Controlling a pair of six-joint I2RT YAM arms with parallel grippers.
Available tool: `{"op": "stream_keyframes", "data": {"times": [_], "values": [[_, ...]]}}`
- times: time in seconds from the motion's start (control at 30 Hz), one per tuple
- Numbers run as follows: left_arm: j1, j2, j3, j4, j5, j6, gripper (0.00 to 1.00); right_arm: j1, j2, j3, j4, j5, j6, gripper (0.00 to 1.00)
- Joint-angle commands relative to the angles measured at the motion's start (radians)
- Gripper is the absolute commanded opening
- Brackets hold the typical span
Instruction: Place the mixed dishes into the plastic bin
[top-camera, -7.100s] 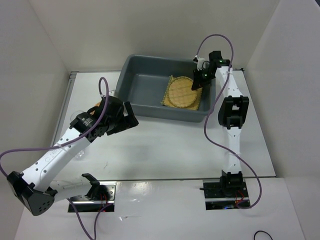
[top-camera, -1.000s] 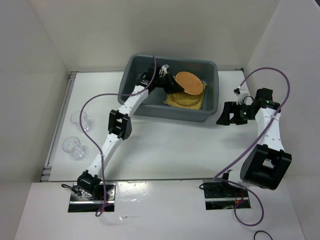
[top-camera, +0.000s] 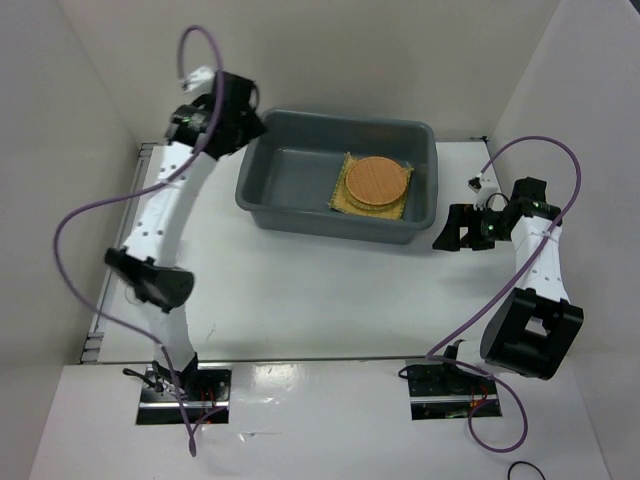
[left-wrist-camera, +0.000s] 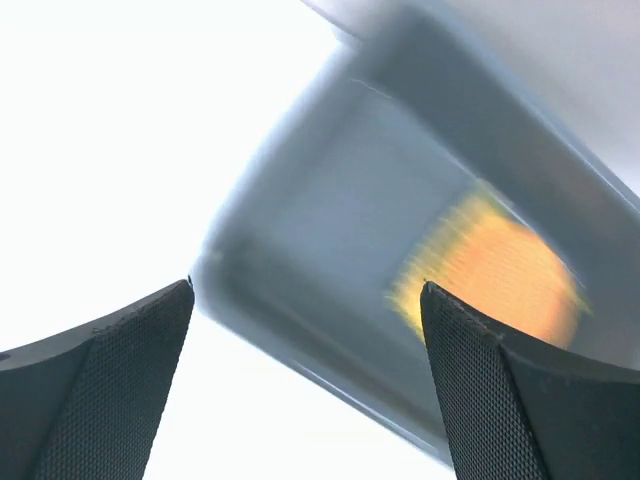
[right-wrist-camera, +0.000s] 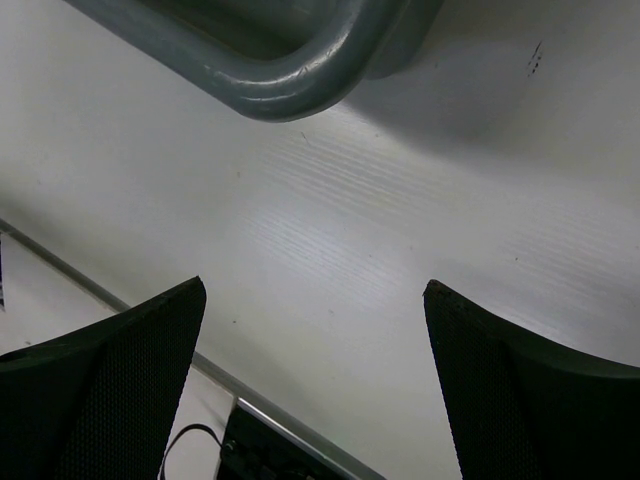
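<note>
Orange-brown disc (top-camera: 378, 181) inside bin (top-camera: 292, 180), between left jaws and right jaws; both spread, empty.

There is one large rectangular grey-blue plastic bin (top-camera: 340, 118). Inside the bin lies one square yellow woven bamboo mat (top-camera: 343, 196), and on it one round orange-brown disc (top-camera: 378, 182). A second, paler disc lies between them. Two white-and-black robot arms flank the bin: one left arm (top-camera: 165, 215) to the bin's left, one right arm (top-camera: 540, 265) to its right. Each carries one gripper, the left gripper (left-wrist-camera: 307, 284) and the right gripper (right-wrist-camera: 315, 283), with two black fingers (left-wrist-camera: 100, 400) apiece, four in all. There are two purple cables (top-camera: 75, 215), one on either side of the bin.
</note>
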Motion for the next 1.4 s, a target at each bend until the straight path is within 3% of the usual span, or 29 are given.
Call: {"op": "stream_keyframes", "data": {"times": [0.0,0.13,0.3,0.53,0.93,1.0,1.1,1.13,1.23,1.37], "values": [[0.171,-0.074,-0.426,-0.025,-0.15,-0.122,1.0,-0.007,0.001,-0.006,0.023,-0.019,-0.013,0.94],[0.296,-0.212,-0.742,0.038,-0.127,-0.172,1.0,-0.007,0.001,-0.006,0.023,-0.019,-0.013,0.94],[0.451,-0.358,-1.027,0.293,0.051,-0.089,1.0,-0.007,-0.008,-0.006,0.023,-0.019,-0.013,0.94],[0.528,-0.296,-1.062,0.325,0.048,-0.021,1.0,-0.007,0.003,-0.006,0.023,-0.019,-0.013,0.94],[0.626,-0.168,-1.127,0.464,0.182,0.097,1.0,-0.007,0.012,-0.006,0.023,-0.001,-0.013,0.94],[0.626,-0.159,-1.118,0.475,0.191,0.106,0.96,-0.007,0.012,0.003,0.012,-0.001,-0.013,0.94],[0.626,-0.168,-1.128,0.5,0.214,0.117,0.82,-0.007,0.021,0.003,0.012,-0.001,-0.013,0.94],[0.626,-0.168,-1.138,0.5,0.214,0.127,0.57,-0.007,0.021,0.003,0.012,-0.001,-0.013,0.94],[0.635,-0.191,-1.113,0.474,0.223,0.127,0.03,-0.007,0.021,0.003,0.012,-0.001,-0.013,0.94],[0.635,-0.274,-1.047,0.465,0.251,0.085,0.0,-0.007,0.021,-0.009,0.021,-0.001,-0.013,0.94]]}}
